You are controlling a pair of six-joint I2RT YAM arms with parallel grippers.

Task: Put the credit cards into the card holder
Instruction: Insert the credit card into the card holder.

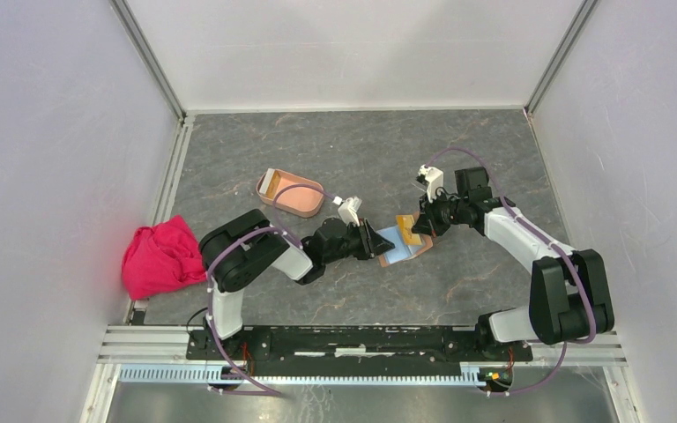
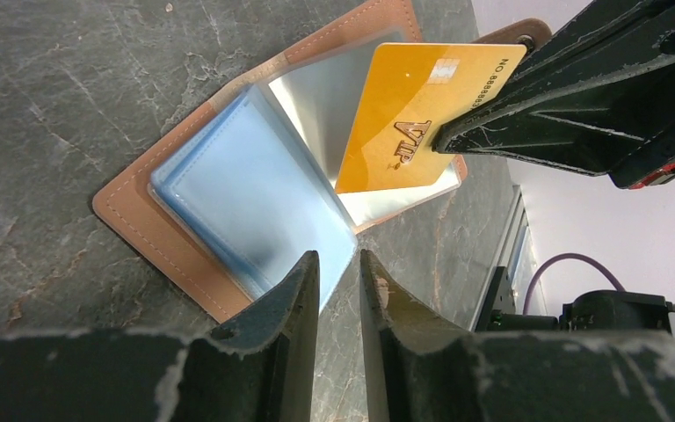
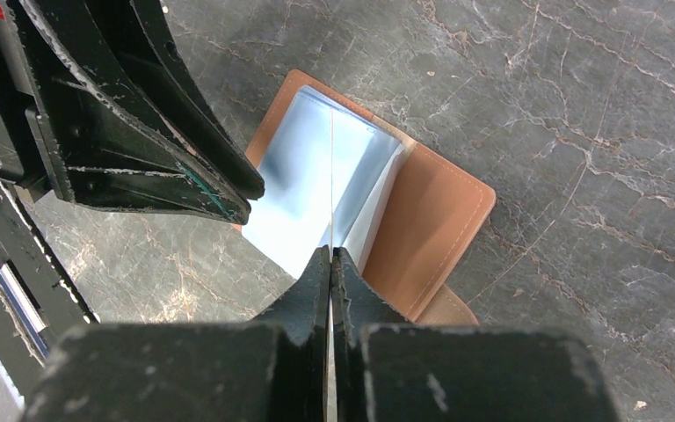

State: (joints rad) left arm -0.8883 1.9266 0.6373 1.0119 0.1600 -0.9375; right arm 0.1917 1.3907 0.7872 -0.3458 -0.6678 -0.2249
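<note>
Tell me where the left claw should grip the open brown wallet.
Probably the bare leather rim of the wallet at its near corner, coming in low from the left claw side. It lies open and flat, so only the rim offers a bite, and the right claw holding the orange card crowds the far half.

Left arm [image 1: 260,254] stretches low toward the middle, jaws a narrow gap apart, tips angled down. Right arm [image 1: 516,231] bends in opposite, jaws pinched tight just beyond the left jaws.
</note>
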